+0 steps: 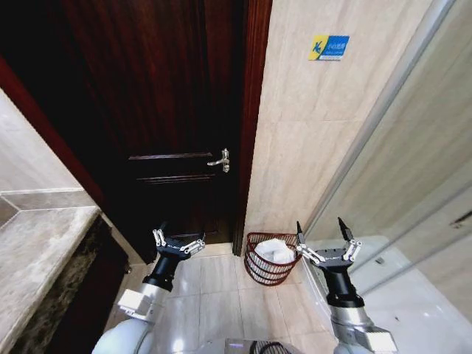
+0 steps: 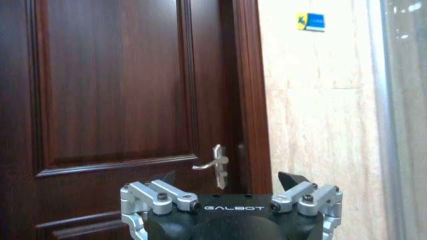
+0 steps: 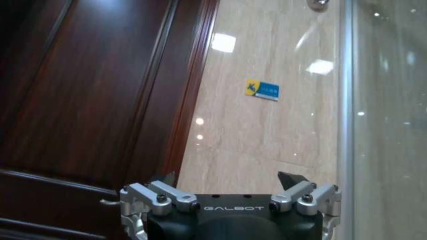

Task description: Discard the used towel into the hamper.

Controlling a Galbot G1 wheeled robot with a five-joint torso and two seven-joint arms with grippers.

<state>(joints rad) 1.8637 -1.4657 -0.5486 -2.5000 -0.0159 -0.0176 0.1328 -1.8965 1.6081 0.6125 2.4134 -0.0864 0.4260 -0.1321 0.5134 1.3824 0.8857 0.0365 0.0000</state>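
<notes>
currently: towel [image 1: 274, 251] lies inside hamper [image 1: 259, 271], task apparently complete; left gripper [image 1: 178, 243] and right gripper [image 1: 325, 237] raised, jaws wide open, holding nothing.

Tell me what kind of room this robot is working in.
Most likely a bathroom: beige tiled walls, a stone countertop at left, a glass panel like a shower screen at right, and a hamper holding white towels beside the dark wooden door.
</notes>
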